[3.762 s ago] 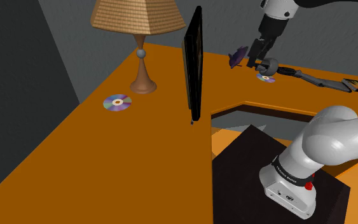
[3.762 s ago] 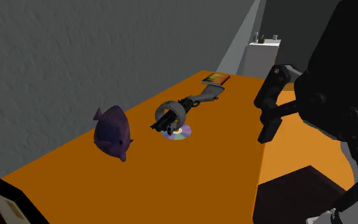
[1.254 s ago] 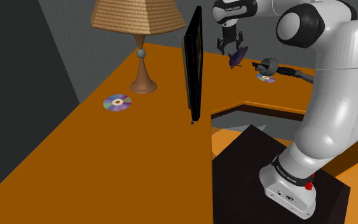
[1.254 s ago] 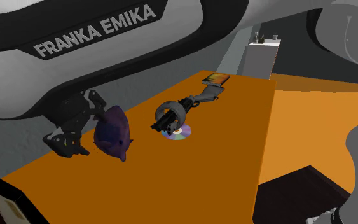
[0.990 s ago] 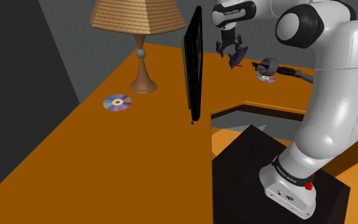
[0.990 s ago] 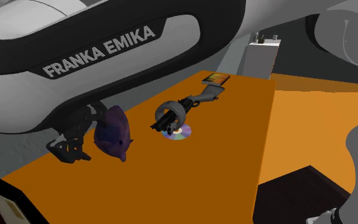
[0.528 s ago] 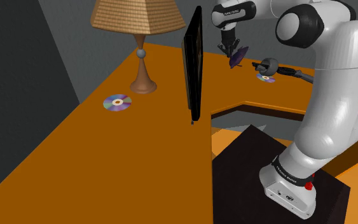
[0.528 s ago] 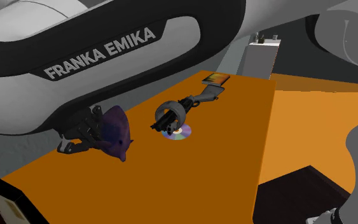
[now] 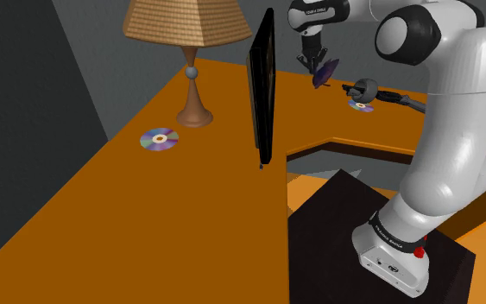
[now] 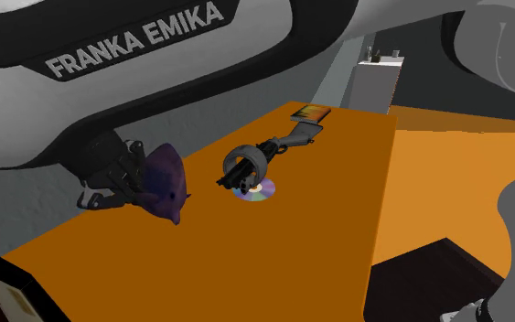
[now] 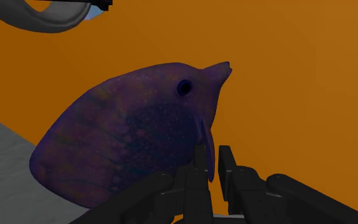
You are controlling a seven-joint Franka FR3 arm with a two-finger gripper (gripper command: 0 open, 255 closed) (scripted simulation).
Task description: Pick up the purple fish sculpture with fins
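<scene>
Orange table (image 9: 146, 216) in the shoulder view. At that view's left, a lamp (image 9: 189, 56) with a woven shade stands near a shiny disc (image 9: 159, 139). Next, a thin black screen (image 9: 262, 82) stands upright, edge-on. Just right of it, at the table's far side, the black gripper (image 9: 317, 67) clamps its fingers (image 11: 199, 167) on a thin fin of the purple fish sculpture (image 9: 325, 74); whether the fish touches the table cannot be told. Further right, a grey barrelled object (image 9: 379, 93) lies over a second disc (image 9: 360, 105). The white arm (image 9: 457, 129) rises from its dark stand (image 9: 353, 224) at near right.
</scene>
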